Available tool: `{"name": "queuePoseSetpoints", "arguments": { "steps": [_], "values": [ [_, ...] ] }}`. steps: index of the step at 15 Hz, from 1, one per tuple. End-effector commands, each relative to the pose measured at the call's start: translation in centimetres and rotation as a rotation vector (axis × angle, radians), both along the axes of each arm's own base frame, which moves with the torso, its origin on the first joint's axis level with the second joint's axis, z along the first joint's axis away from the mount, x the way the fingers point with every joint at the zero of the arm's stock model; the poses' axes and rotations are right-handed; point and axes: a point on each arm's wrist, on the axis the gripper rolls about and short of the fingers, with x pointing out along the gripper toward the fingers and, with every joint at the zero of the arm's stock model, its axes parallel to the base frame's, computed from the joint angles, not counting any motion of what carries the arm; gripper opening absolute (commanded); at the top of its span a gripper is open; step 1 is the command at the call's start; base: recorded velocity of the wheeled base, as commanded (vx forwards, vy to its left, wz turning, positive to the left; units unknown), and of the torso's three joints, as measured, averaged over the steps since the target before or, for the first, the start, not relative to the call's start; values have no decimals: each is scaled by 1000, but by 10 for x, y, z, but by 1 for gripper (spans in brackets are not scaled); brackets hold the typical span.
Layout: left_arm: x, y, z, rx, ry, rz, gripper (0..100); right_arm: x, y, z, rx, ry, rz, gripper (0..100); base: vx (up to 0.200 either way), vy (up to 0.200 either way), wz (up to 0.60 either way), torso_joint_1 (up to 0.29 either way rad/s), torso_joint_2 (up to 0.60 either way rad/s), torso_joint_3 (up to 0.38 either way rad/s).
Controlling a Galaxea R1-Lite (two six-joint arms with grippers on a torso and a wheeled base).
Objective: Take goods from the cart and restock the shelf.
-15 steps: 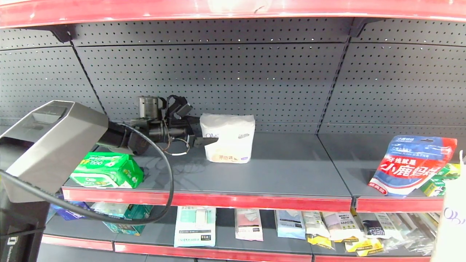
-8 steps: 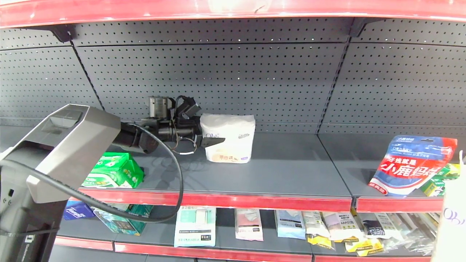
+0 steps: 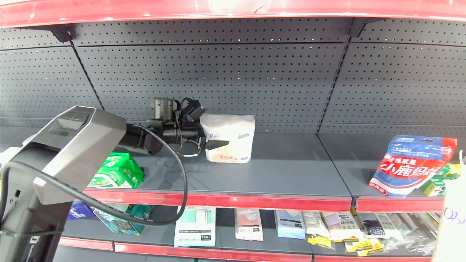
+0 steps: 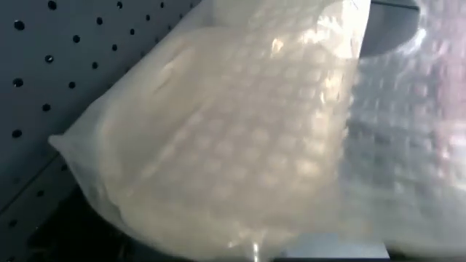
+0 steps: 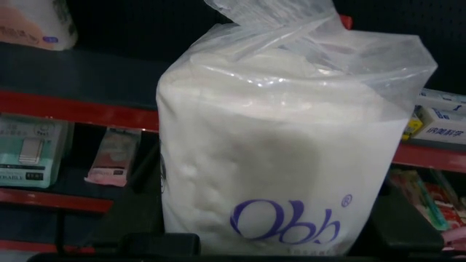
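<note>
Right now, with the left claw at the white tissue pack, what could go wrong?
1. The left claw sits against the white plastic-wrapped tissue pack; pulling back could snag its loose film and tip it.
2. The green wipes packet lies near the grey shelf's red front edge, beneath the left arm; the arm or its black cable might knock it off.
3. The second white tissue pack, carried by the right arm in slack film, may slip.
</note>
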Motion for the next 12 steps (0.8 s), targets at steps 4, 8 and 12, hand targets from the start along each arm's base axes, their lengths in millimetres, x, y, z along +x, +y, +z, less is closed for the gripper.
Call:
{"name": "queuePoseSetpoints", "arguments": {
  "steps": [4, 8, 12],
  "values": [
    [0, 0, -3, 3, 9, 1, 100, 1, 0, 0, -6, 4, 0, 0, 0, 0, 0, 0, 0, 0],
    [3, -9, -4, 1, -1, -14, 100, 1, 0, 0, -6, 4, -2, 0, 0, 0, 0, 0, 0, 0],
    [4, -9, -7, 5, 15, -14, 100, 0, 0, -1, -9, 1, -9, 0, 0, 0, 0, 0, 0, 0]
  ]
}}
